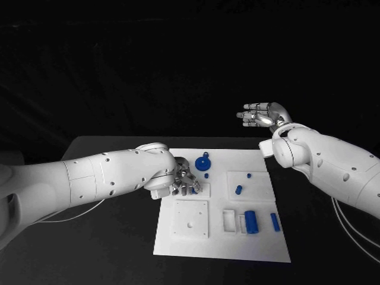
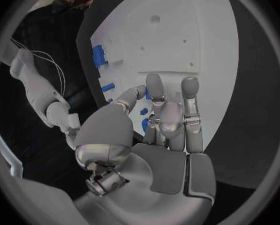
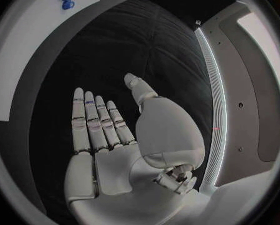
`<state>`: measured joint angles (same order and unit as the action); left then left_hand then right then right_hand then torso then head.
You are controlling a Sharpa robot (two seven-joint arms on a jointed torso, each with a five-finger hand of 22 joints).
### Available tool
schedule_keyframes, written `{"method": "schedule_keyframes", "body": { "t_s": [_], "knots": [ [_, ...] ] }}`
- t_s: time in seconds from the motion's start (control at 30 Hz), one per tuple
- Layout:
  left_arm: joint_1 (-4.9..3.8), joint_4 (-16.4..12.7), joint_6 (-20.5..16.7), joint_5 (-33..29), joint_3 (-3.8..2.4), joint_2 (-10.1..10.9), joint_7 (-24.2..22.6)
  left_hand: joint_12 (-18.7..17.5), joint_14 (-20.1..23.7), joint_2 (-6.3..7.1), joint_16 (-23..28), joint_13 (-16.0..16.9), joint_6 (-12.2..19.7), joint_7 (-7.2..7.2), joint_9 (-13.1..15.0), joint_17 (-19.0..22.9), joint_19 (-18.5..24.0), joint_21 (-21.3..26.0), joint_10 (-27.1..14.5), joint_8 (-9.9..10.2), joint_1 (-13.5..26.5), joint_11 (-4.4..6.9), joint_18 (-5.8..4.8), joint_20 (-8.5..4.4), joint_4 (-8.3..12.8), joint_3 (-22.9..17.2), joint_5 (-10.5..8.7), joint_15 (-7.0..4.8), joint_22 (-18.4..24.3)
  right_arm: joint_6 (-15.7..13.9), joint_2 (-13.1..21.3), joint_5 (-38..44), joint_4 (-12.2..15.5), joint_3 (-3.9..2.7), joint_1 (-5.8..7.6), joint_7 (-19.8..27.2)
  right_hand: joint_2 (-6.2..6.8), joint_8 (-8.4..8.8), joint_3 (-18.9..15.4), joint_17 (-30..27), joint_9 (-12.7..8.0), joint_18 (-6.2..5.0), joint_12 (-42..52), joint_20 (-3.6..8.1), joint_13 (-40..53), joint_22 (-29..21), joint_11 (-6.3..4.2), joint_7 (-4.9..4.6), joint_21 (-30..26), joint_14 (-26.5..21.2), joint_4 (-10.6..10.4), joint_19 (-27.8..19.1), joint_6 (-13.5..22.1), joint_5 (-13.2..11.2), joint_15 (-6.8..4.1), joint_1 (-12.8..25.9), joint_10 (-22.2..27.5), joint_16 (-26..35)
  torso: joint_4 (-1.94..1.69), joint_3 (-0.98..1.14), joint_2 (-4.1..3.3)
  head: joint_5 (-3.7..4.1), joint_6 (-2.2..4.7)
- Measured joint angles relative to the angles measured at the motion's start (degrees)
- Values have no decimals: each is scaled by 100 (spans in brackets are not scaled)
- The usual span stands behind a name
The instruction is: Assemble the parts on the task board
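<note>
- Task board (image 1: 263,249): white plate, laid mid-table; used as landmark.
- Left hand (image 1: 181,183): lowered onto board's left-centre, fingers (image 2: 190,92) extended toward plate. Small blue part prob. held at fingertips.
- Right hand (image 1: 263,116): raised beyond board's far right corner, released, nothing held; prob. parked clear.
- Blue parts: round piece (image 1: 203,162) at board's far centre; cylinder (image 1: 251,221) and peg (image 1: 275,221) near right edge, unassembled.

the task board (image 1: 263,246) looks like matt white plastic, smooth, with shallow moulded recesses. the parts (image 1: 251,221) on it are smooth blue plastic with a faint sheen. the bench (image 1: 104,249) is matt black. both arms wear glossy white plastic shells. the left hand (image 2: 159,135) and right hand (image 3: 124,135) look like brushed silver metal, their fingers (image 2: 190,92) tipped with dull grey pads.
</note>
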<state>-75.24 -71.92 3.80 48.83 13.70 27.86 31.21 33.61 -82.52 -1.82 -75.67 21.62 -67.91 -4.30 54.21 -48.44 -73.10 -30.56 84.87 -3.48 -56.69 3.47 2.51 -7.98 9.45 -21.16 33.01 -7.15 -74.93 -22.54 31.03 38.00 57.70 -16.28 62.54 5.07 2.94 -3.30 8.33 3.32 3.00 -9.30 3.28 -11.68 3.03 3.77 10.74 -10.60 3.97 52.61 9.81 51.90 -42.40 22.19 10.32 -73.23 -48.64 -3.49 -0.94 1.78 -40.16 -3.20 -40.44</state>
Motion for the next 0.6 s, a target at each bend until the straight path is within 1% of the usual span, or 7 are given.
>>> {"method": "schedule_keyframes", "body": {
  "t_s": [0.23,0.5,0.6],
  "knots": [
    [-12,73,139,6,-7,-20,8,0,0,0,0,-6,0,0,-18,-9,0,0,0,-23,0,0,0,0,1,0,0,2,0,8,-8,3,0,3,0,-3,0,0,0,0,0,0,0,0,0,0,0,0,0,-3,0,0,0,0,3,0,0,0,-1,-3,0,-5,7],
    [-16,96,148,43,-10,-13,6,0,-7,0,0,-7,-4,-5,-23,-11,0,0,0,-25,0,0,0,0,8,8,0,11,1,13,-7,6,-3,5,-4,-6,0,0,0,-5,0,0,0,13,0,0,0,0,0,-42,0,-14,0,0,2,0,0,0,4,-6,0,-1,11],
    [-16,77,135,64,-11,-1,2,-1,-7,0,0,-12,-5,-5,-22,-10,0,0,0,-25,0,0,0,0,8,8,-1,12,1,15,-7,6,-4,5,-6,-6,0,0,0,-5,0,0,0,21,0,0,0,0,0,-42,0,-22,0,0,3,0,0,0,4,-7,-2,5,1]
  ]
}}
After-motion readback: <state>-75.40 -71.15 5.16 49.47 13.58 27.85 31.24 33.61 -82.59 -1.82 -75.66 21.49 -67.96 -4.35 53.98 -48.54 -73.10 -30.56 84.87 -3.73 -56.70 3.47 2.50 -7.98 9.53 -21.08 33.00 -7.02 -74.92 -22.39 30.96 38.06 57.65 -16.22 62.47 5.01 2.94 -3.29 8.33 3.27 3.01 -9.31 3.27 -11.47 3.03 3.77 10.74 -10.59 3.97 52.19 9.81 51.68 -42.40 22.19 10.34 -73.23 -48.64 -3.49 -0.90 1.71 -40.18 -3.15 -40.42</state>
